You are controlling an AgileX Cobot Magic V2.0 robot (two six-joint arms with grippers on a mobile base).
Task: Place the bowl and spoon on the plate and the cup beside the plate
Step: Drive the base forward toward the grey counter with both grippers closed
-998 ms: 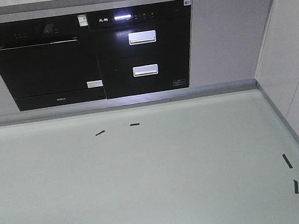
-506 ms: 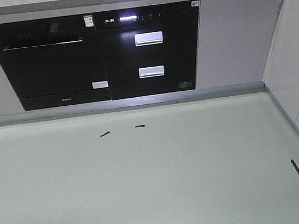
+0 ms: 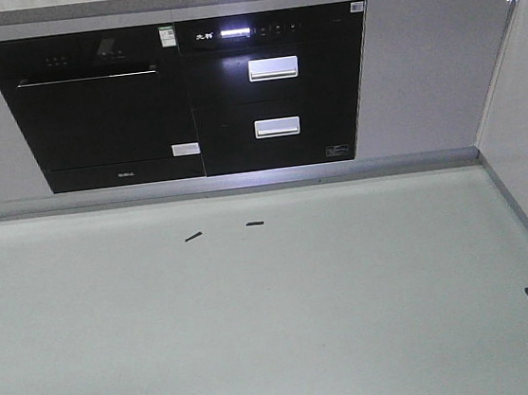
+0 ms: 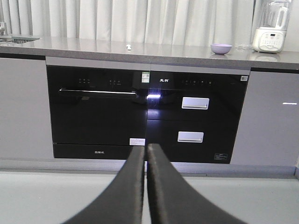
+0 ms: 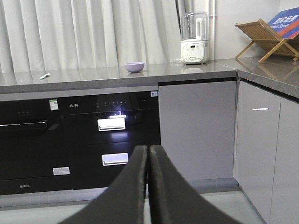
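The spoon lies flat on the grey desk, far to the left in my right wrist view. Its long axis slants from near-left to far-right, and it is too small for me to tell which end is the handle. It looks pale, almost white, a thin sliver. The bowl stands upright on the same desk, mouth up, lilac, plain and matte. It sits well apart from the spoon, between it and the blender with the white base. From my left wrist the order is the same: spoon to the left, bowl to the right, blender beyond it. Both my left jaws and my right jaws are pressed together with only a hairline slit between them. They grip nothing and point at the black oven and the drawer unit under the desk. In the front view, compared with a second ago, the oven, the drawers and the tape marks on the pale floor have all slid to the right. The pair of marks at the right edge now sits lower and closer to the corner.
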